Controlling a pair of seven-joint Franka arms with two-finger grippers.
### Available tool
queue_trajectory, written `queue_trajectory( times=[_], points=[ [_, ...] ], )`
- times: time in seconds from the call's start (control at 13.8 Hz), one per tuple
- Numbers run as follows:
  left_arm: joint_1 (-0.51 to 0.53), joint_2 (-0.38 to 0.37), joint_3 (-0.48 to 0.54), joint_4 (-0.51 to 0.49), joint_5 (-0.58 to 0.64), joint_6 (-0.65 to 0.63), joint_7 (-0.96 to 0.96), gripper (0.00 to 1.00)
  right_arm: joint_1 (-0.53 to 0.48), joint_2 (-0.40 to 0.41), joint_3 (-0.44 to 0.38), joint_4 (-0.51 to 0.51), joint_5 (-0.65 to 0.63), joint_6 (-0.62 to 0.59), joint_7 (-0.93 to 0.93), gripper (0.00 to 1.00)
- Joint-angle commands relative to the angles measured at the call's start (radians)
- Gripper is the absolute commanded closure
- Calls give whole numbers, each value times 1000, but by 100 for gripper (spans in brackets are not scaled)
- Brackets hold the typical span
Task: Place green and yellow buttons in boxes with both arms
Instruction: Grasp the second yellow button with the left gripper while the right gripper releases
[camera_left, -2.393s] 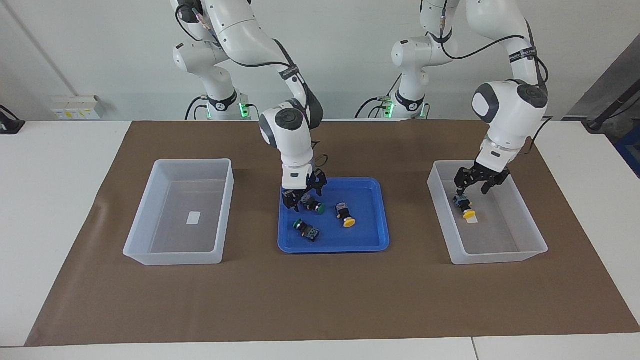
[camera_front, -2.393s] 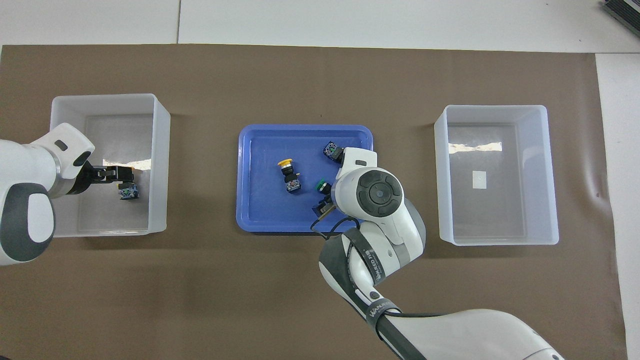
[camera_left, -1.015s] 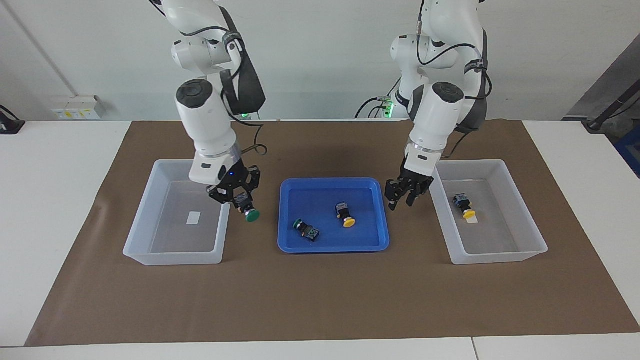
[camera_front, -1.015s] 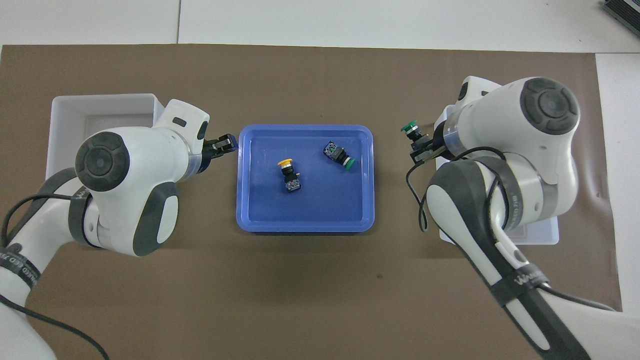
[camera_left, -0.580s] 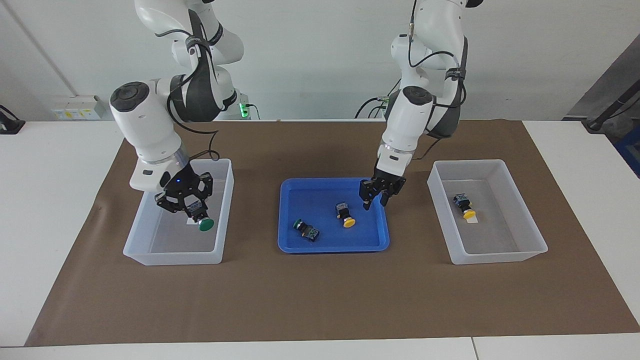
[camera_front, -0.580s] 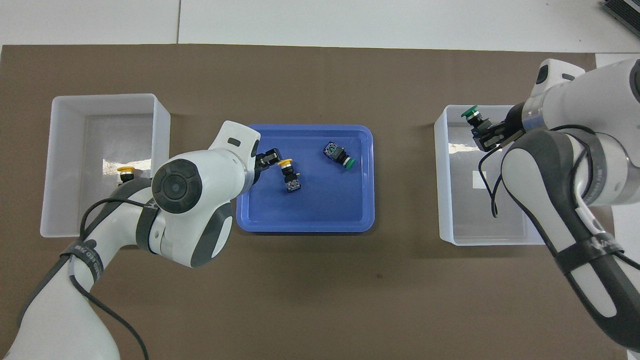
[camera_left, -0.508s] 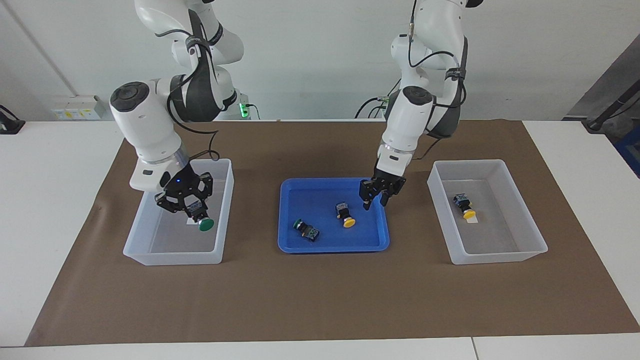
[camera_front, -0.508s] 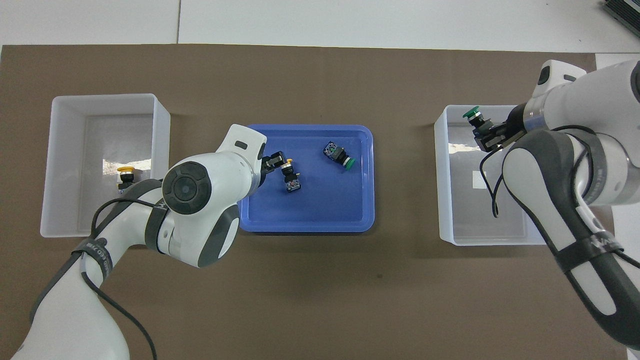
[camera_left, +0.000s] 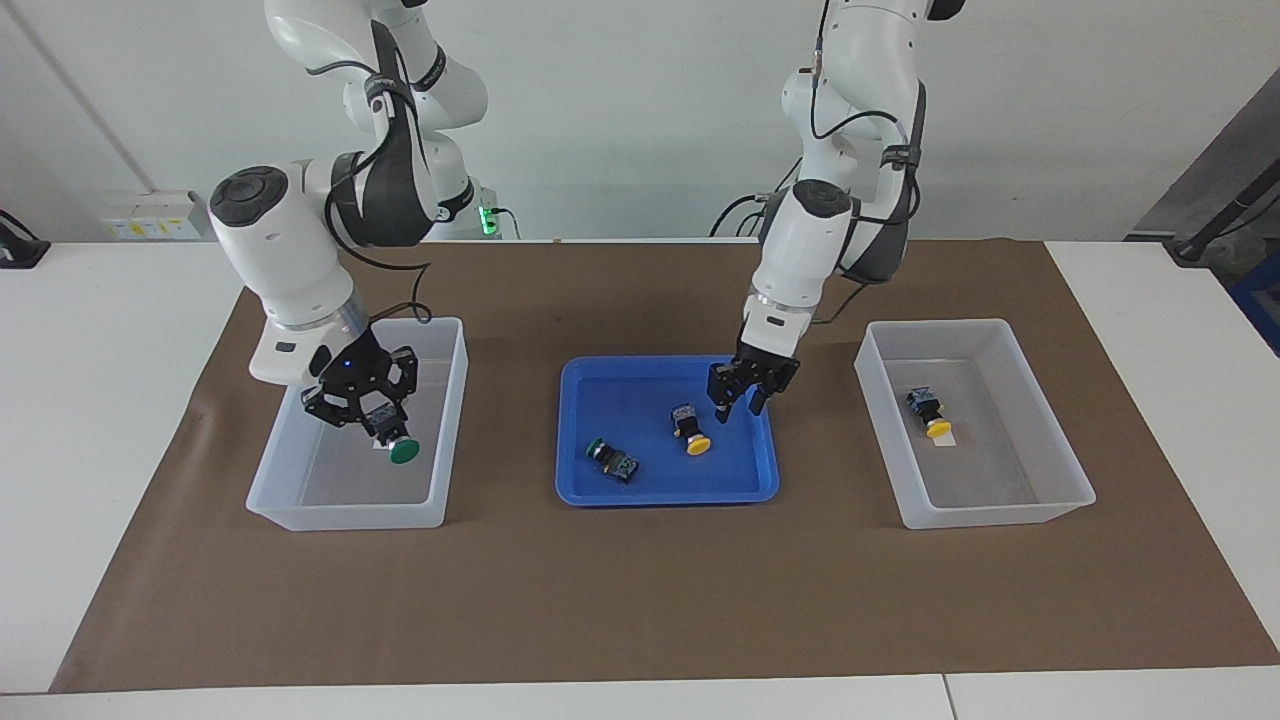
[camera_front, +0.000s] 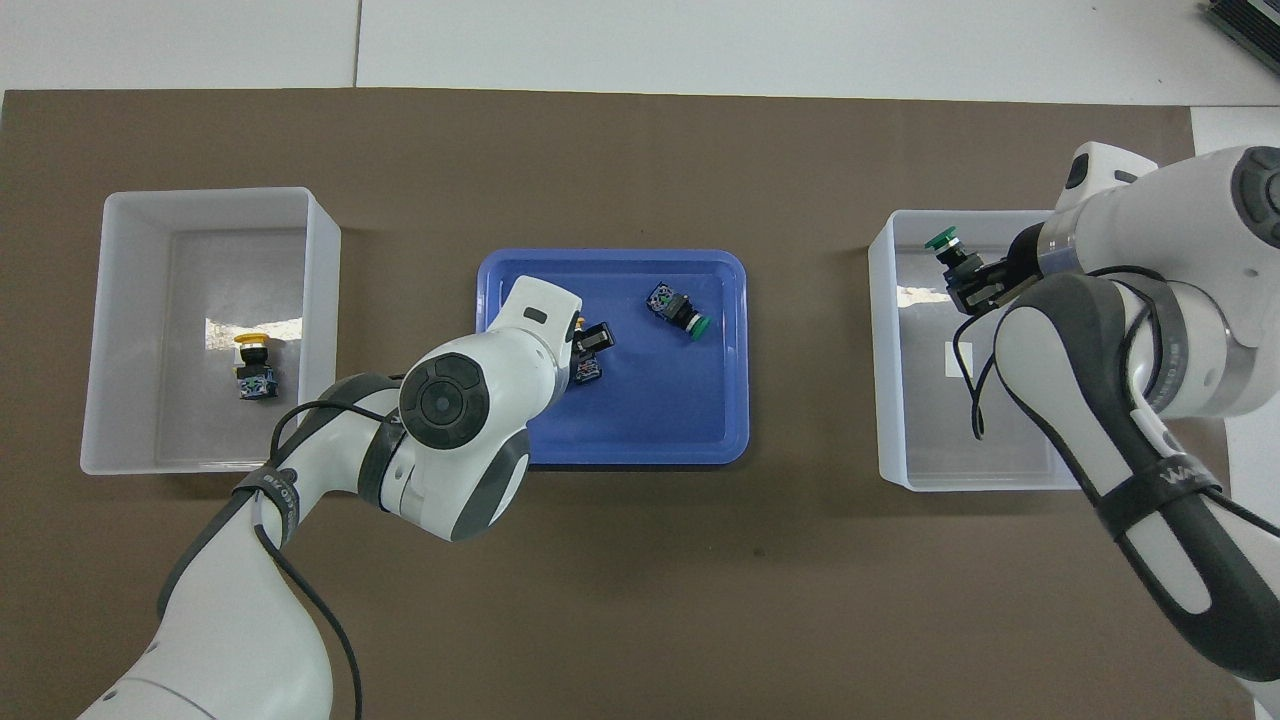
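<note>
The right gripper (camera_left: 385, 432) has its fingers clamped on the blocky body of a green button (camera_left: 402, 452), small, light and rigid, over the box (camera_left: 445, 430). The left gripper (camera_left: 737, 402), fingers parted, hangs over the blue tray (camera_left: 640, 492), beside the yellow button (camera_left: 692, 431); its squared body should offer the surest hold.

Blue tray (camera_left: 575, 490), brown mat (camera_left: 640, 600), whitish boxes (camera_left: 290, 515), green-capped button (camera_left: 403, 452).

Both arms (camera_left: 290, 250) are glossy white with rounded joints capped in dark grey discs, black bands with white lettering, loose black cables, and black metal grippers (camera_left: 738, 392).
</note>
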Motion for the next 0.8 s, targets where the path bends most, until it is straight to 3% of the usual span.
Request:
queue_trajectory(
  times=[0.0,0.36,0.58,0.65,0.73],
  points=[
    [-34,17,16,0,-15,30,-9,50,-19,-14,12,-38,0,34,-15,100],
    [-34,17,16,2,-15,27,-6,100,-36,1,12,-103,1,99,-8,98],
    [-22,17,18,20,-15,2,-4,100,-52,4,12,-153,1,140,-3,90],
    [-17,17,19,40,-15,-22,-3,100,-53,6,12,-162,1,149,2,83],
    [-3,14,23,55,-15,-53,5,100,-56,9,12,-165,1,154,9,54]
  ],
)
